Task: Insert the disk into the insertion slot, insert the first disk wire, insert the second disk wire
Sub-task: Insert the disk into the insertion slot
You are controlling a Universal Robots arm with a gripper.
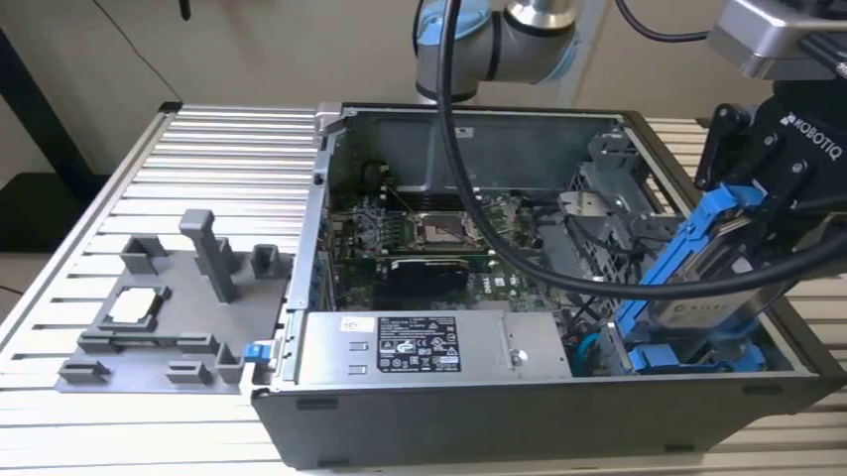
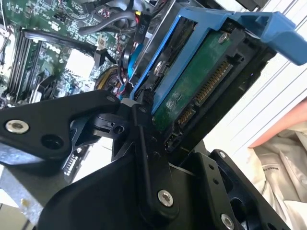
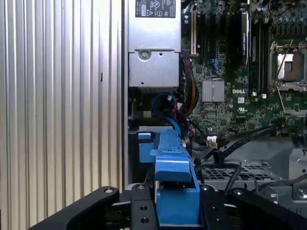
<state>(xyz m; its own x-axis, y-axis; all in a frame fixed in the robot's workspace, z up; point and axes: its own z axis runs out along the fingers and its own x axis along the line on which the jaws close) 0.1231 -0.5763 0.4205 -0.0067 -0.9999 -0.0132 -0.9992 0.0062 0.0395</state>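
Black linked fingers (image 3: 142, 211) of the tool (image 3: 177, 209) are sitting nearest in the first wrist view, pressing from both sides on a flat silver-grey hard disk (image 3: 175, 179) in a bright blue plastic carrier frame, so the tool is clamping the disk. In the second wrist view the disk (image 2: 192, 79) is showing its green circuit-board underside and a row of gold connector contacts, with the black fingers crossing in front of it.

In the exterior view the tool (image 1: 744, 213) is hanging over the near corner of an open dark computer case (image 1: 530, 421) on the exterior view's right. The disk (image 1: 691, 293) is standing steeply tilted, its top leaning toward the exterior view's right, and its lower end is reaching down to the insertion slot (image 1: 681, 359), a rectangular bay of grey sheet metal with blue plastic fittings. Whether that end is resting in the bay I cannot tell. A thick black cable (image 1: 527, 260) is drooping across the case, passing over the green motherboard (image 1: 384, 230) and in front of the disk. A grey labelled power-supply box (image 1: 417, 345) is lying along the near wall, to the exterior view's left of the slot. The case is standing on a ribbed aluminium counter (image 1: 198, 149), where a grey plastic fixture (image 1: 173, 297) is sitting close beside the case on the exterior view's left.
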